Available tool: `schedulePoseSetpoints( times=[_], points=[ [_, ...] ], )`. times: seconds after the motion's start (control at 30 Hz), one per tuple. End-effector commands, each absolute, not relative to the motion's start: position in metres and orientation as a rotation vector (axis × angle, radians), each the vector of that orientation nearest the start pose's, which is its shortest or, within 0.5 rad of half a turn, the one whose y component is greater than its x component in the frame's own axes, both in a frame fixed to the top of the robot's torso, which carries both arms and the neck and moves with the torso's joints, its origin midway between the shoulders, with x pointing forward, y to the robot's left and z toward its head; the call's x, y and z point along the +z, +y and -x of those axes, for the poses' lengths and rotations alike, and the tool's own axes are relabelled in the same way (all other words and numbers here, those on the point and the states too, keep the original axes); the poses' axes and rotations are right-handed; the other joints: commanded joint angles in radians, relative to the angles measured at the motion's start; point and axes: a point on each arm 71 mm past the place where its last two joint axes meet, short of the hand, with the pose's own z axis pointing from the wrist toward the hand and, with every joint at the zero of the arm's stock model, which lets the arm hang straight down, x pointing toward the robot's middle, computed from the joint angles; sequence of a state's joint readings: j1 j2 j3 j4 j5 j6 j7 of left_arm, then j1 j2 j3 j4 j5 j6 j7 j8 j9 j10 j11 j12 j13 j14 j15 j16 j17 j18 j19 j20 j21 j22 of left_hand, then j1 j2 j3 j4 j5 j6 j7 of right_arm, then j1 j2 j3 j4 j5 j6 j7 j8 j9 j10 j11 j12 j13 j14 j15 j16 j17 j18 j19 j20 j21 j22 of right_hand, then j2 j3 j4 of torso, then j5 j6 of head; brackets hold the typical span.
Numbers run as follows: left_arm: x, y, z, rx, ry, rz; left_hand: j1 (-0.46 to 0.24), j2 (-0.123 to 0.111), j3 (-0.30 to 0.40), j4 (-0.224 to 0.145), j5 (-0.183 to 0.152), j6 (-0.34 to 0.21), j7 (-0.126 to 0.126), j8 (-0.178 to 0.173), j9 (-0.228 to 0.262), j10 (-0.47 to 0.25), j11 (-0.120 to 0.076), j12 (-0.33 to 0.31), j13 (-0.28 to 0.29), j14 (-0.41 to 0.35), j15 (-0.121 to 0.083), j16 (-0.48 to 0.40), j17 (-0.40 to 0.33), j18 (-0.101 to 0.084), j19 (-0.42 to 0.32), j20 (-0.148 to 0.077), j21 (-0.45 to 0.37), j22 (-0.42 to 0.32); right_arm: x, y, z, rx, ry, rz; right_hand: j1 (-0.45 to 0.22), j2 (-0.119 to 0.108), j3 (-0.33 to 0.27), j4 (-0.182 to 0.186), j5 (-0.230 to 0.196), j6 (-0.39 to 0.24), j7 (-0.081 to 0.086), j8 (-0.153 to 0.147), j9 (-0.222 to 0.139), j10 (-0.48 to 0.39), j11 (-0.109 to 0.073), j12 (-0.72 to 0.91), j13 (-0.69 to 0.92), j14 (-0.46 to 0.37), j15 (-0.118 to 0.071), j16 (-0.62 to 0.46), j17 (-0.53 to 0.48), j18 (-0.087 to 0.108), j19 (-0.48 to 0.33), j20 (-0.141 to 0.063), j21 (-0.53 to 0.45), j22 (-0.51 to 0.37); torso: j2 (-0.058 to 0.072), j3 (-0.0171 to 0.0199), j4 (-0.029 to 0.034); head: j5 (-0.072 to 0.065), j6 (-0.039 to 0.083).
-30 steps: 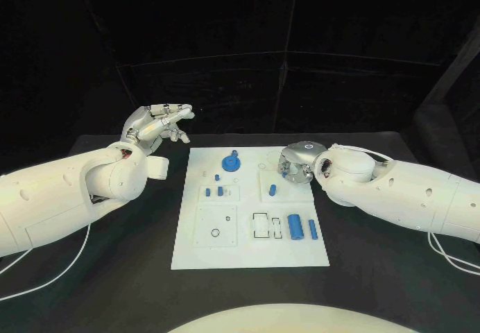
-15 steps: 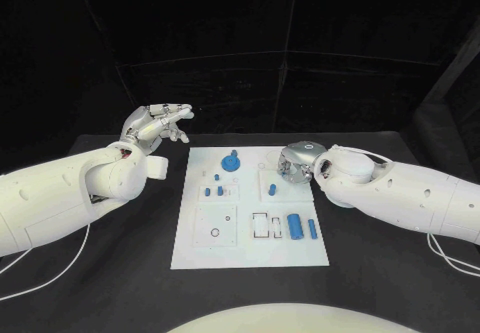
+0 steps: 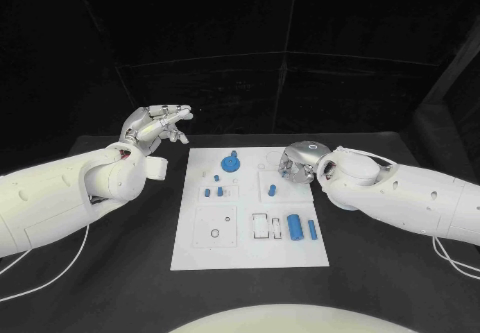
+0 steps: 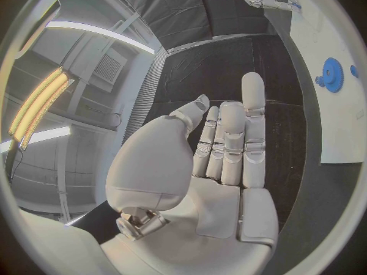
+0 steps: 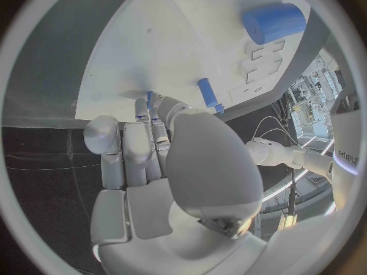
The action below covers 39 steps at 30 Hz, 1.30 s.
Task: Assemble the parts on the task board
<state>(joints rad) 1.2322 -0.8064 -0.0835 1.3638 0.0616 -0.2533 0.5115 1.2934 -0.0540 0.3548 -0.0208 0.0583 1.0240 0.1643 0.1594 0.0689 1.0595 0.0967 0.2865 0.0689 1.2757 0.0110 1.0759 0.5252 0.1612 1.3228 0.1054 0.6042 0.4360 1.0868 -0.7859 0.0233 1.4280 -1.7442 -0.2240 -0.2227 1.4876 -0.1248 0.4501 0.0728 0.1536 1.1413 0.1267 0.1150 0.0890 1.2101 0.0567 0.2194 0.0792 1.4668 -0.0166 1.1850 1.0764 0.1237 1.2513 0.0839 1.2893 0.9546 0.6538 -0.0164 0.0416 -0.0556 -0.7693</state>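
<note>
The white task board [image 3: 250,243] lies in the middle of the table. On it I see a blue gear [image 3: 231,164], small blue pegs [image 3: 213,191], a single peg [image 3: 272,188], a thick blue cylinder [image 3: 295,225] and a thinner one [image 3: 312,229]. My right hand [image 3: 298,164] is over the board's far right corner with its fingers bunched downward. In the right wrist view its fingertips [image 5: 156,107] pinch a small blue part [image 5: 148,96] just above the board [image 5: 176,49], near the peg [image 5: 207,93] and the cylinder [image 5: 274,22]. My left hand [image 3: 157,125] is raised beyond the board's far left corner, fingers apart and empty [image 4: 222,146].
Black table [image 3: 120,277] surrounds the board on all sides. The board has empty recesses, a square one [image 3: 215,232] at the near left and narrow slots [image 3: 267,226] beside the cylinders. White cables [image 3: 455,257] trail from both arms near the table edges.
My right hand has closed slightly over the board's far right corner. The left hand and the parts on the board have stayed put.
</note>
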Motion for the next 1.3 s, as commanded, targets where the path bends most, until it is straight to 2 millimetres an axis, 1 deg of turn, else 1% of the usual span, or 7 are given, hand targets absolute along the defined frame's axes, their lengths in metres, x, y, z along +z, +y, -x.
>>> schedulePoseSetpoints(
  times=[0.03,0.37,0.5,0.67,0.8,1.07,1.3],
  points=[
    [-0.179,0.241,-0.519,-1.556,1.279,1.107,0.005,0.004,-0.005,-0.001,0.002,0.000,0.006,0.003,-0.001,-0.004,0.002,0.004,-0.001,-0.006,-0.001,-0.004,-0.001,0.020,-0.007,-0.001,-0.004,-0.001,-0.218,-0.201,-0.487,0.425,1.653,0.277,-0.002,0.003,0.003,-0.010,0.005,-0.007,0.008,-0.004,-0.003,-0.005,0.004,-0.010,-0.002,0.030,-0.005,0.005,-0.002,-0.006,0.003,0.001,0.005,0.002,-0.001,0.0003,-0.0004,-0.002,0.000],
    [-0.180,0.243,-0.520,-1.550,1.278,1.108,0.005,0.004,-0.005,0.000,0.002,-0.001,0.007,0.003,-0.001,-0.004,0.003,0.004,-0.001,-0.008,-0.001,-0.005,-0.004,0.020,-0.007,-0.001,-0.004,-0.001,-0.201,-0.201,-0.465,0.500,1.609,0.258,0.000,0.003,0.010,-0.020,0.010,-0.010,0.010,-0.007,-0.004,-0.008,0.006,-0.016,-0.003,0.030,-0.004,0.007,-0.001,-0.007,0.003,0.002,0.007,0.005,-0.001,-0.0017,0.0020,-0.006,0.001],
    [-0.180,0.243,-0.520,-1.549,1.279,1.109,0.005,0.004,-0.005,0.000,0.002,-0.001,0.007,0.003,-0.001,-0.004,0.003,0.004,-0.001,-0.008,-0.001,-0.005,-0.004,0.020,-0.007,-0.001,-0.004,-0.001,-0.189,-0.193,-0.454,0.574,1.555,0.268,0.003,-0.002,0.016,-0.033,0.017,-0.013,0.013,-0.011,-0.006,-0.008,0.009,-0.021,-0.004,0.031,-0.002,0.014,0.004,-0.007,0.005,0.003,0.011,0.011,-0.001,-0.0007,-0.0012,-0.002,0.002],
    [-0.180,0.241,-0.520,-1.551,1.281,1.109,0.005,0.004,-0.005,0.000,0.002,-0.001,0.007,0.003,-0.001,-0.004,0.003,0.004,-0.001,-0.008,-0.001,-0.005,-0.004,0.020,-0.007,-0.001,-0.005,-0.001,-0.178,-0.179,-0.442,0.651,1.507,0.288,0.004,-0.003,0.020,-0.038,0.022,-0.013,0.013,-0.012,-0.006,-0.007,0.009,-0.022,-0.004,0.032,-0.001,0.018,0.007,-0.008,0.008,0.004,0.015,0.017,-0.001,-0.0023,0.0010,0.000,0.006],
    [-0.180,0.239,-0.520,-1.556,1.285,1.108,0.005,0.004,-0.006,0.000,0.002,-0.002,0.007,0.002,-0.002,-0.005,0.003,0.004,-0.001,-0.009,-0.001,-0.005,-0.005,0.020,-0.007,-0.001,-0.005,-0.002,-0.175,-0.162,-0.436,0.709,1.506,0.304,0.003,-0.003,0.021,-0.040,0.023,-0.013,0.014,-0.012,-0.006,-0.008,0.010,-0.023,-0.004,0.032,-0.001,0.017,0.006,-0.008,0.007,0.004,0.015,0.016,-0.001,-0.0020,0.0026,0.013,0.006],
    [-0.180,0.233,-0.520,-1.558,1.294,1.111,0.009,0.004,-0.006,-0.002,0.002,-0.005,0.008,0.001,-0.002,-0.008,0.004,0.004,-0.001,-0.011,-0.001,-0.007,-0.008,0.020,-0.008,0.000,-0.007,-0.003,-0.183,-0.120,-0.435,0.804,1.573,0.374,0.000,-0.006,0.026,-0.046,0.026,-0.022,0.018,-0.019,-0.009,-0.016,0.014,-0.031,-0.006,0.032,0.002,0.020,0.007,-0.008,0.005,0.006,0.016,0.017,0.002,-0.0029,0.0045,0.041,-0.007],
    [-0.179,0.225,-0.518,-1.577,1.286,1.099,0.021,0.015,0.000,-0.006,0.003,-0.005,0.008,0.004,-0.001,-0.009,0.004,0.009,-0.001,-0.012,-0.001,-0.004,-0.007,0.020,-0.007,0.000,-0.010,-0.005,-0.202,-0.096,-0.430,0.838,1.625,0.444,-0.001,-0.007,0.027,-0.048,0.026,-0.023,0.019,-0.020,-0.009,-0.017,0.015,-0.033,-0.007,0.031,0.003,0.018,0.003,-0.008,0.003,0.007,0.016,0.014,0.001,-0.0023,-0.0003,0.064,-0.018]
  ],
)
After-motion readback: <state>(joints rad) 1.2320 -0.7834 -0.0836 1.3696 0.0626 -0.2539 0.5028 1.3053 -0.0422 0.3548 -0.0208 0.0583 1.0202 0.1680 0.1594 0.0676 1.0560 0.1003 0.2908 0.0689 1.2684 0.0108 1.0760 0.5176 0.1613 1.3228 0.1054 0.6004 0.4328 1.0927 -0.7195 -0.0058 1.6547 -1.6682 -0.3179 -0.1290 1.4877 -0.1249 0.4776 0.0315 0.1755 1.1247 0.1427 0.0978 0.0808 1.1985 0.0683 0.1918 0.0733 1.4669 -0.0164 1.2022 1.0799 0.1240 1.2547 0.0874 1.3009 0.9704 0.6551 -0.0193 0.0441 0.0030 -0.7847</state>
